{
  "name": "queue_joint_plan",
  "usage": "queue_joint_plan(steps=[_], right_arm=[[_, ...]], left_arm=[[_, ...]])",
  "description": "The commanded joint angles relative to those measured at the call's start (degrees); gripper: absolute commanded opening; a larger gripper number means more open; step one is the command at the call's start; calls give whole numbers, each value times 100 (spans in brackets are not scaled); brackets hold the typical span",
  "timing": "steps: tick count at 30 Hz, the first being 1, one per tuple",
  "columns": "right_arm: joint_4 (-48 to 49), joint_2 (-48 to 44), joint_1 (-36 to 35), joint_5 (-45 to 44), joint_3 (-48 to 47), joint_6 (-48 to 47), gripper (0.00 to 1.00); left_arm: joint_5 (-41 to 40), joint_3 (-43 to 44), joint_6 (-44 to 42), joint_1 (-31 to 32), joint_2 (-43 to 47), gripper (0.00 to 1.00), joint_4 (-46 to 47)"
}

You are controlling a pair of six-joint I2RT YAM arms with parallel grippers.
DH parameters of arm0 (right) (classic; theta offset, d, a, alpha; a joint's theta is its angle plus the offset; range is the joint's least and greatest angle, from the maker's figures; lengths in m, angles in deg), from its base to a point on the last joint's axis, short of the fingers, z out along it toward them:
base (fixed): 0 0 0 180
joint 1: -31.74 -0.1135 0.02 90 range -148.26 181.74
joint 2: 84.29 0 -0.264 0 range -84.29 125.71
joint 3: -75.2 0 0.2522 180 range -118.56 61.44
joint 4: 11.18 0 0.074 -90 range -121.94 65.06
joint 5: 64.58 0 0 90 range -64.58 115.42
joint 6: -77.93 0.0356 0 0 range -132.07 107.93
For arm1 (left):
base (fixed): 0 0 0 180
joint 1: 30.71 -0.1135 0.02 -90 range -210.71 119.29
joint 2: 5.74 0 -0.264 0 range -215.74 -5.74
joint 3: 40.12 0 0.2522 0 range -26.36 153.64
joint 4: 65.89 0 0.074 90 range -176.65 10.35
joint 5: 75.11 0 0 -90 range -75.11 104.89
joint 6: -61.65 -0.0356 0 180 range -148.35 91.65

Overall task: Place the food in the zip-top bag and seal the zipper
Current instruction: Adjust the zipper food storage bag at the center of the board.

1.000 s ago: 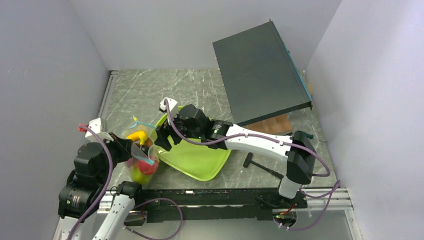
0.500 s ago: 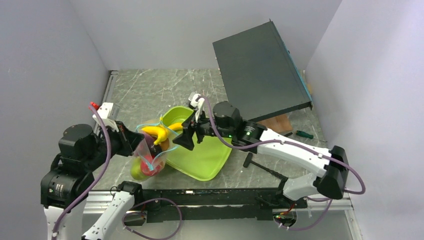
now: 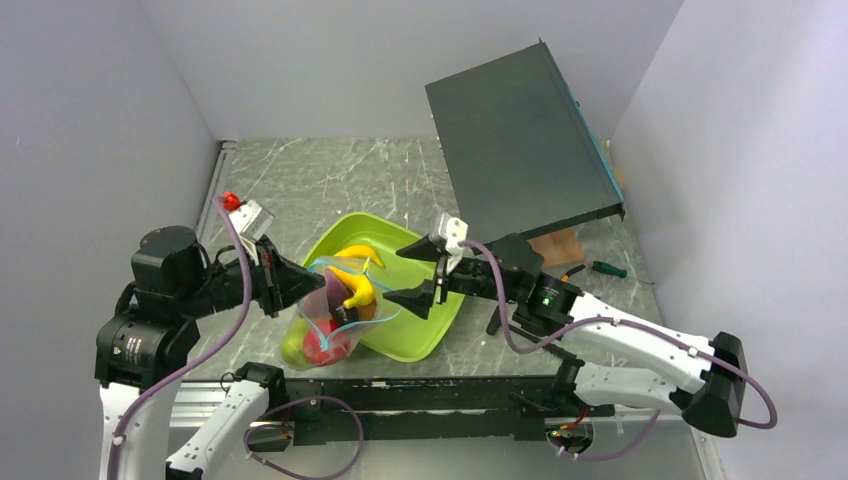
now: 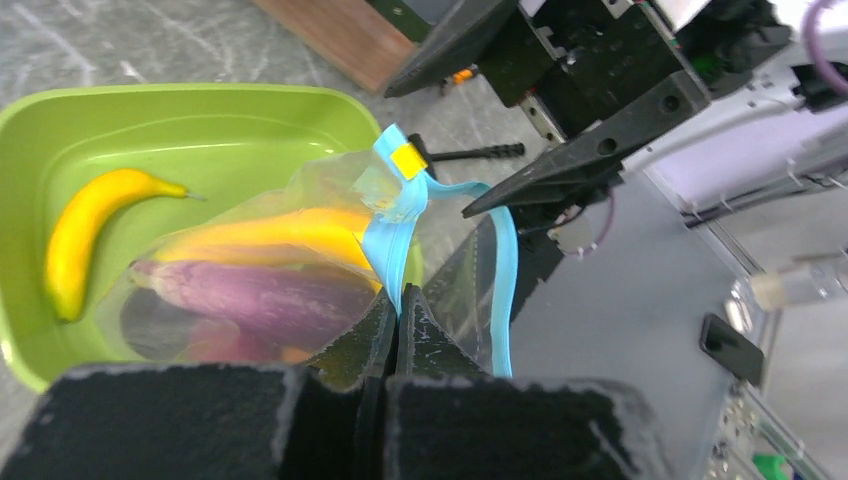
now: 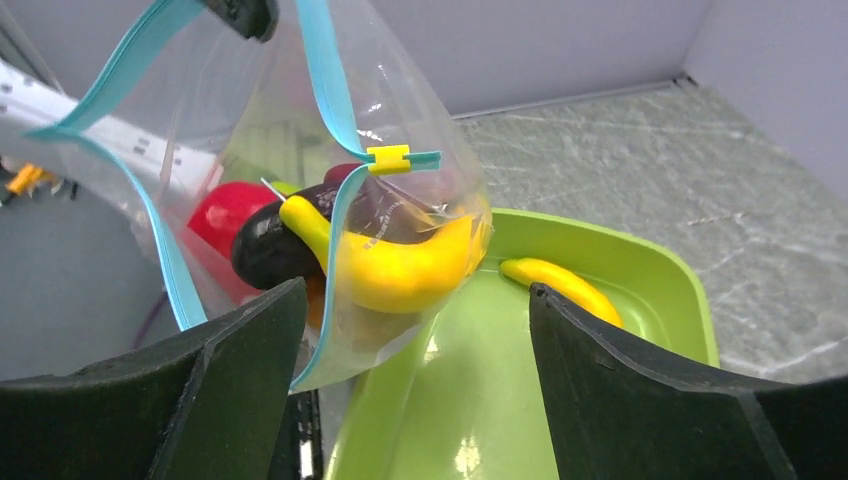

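Operator: State of the left end effector (image 4: 397, 310)?

Technician: Jaws fully closed, pinching the zip-top bag (image 4: 300, 260) at its mouth, right on the blue zipper (image 4: 385, 240). The bag hangs from this grip with its mouth gaping open, at the near left edge of the green tray (image 3: 420, 320).

Operator: And the right end effector (image 3: 420, 272)?

Technician: Jaws spread wide, nothing held. It hovers over the tray, just beside the bag and pointing at it. From above, one of its fingers appears to overlap the plastic.

Operator: Location of the food?

Technician: In the bag: a banana (image 5: 400, 270), a dark purple eggplant (image 5: 270, 250) and a red apple (image 5: 225, 215). A second banana (image 5: 560, 283) lies loose in the tray.

Operator: What does each view add?

Technician: Only the top view shows a green pear (image 3: 293, 348) at the bag's bottom and a dark board (image 3: 520, 150) propped at the rear right. The wrist views show more clearly the yellow slider (image 5: 388, 157) on the zipper.
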Motion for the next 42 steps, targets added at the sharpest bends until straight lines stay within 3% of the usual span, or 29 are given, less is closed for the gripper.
queue_joint_plan(steps=[1,4,8,13,17,21,24,28,32,37,42], right_arm=[[1305,-307,168,619,468,-950,83],[1195,-205,475,1122,241,-899,83],[1202,-429,516,1744,-36,-560,85],[527,-604,517,1978,-675,-715,85],[-234,-429,519,1594,-891,-1672,85],[-1360,-235,573,2794,-689,-3944,88],[-1386,-57,866,3113,-783,-3958,87],[-2160,282,1044,4142,-1233,-4432,82],[-1942,499,1044,4378,-1181,-4419,58],[-1172,579,1038,4190,-986,-4059,60],[-1184,537,1045,3915,-1051,-4087,68]], left_arm=[[1237,-168,-249,25,58,0,755],[1457,-269,-303,25,69,0,858],[1192,-166,-498,25,-152,0,573],[694,-104,-739,25,-453,0,201],[689,-160,-783,25,-525,0,308],[1025,-308,-839,25,-517,0,451],[1099,-331,-871,25,-490,0,472],[1215,-270,-858,25,-506,0,467],[1314,-236,-858,25,-502,0,471],[1444,-279,-828,25,-472,0,492],[1538,-351,-795,25,-419,0,537]])
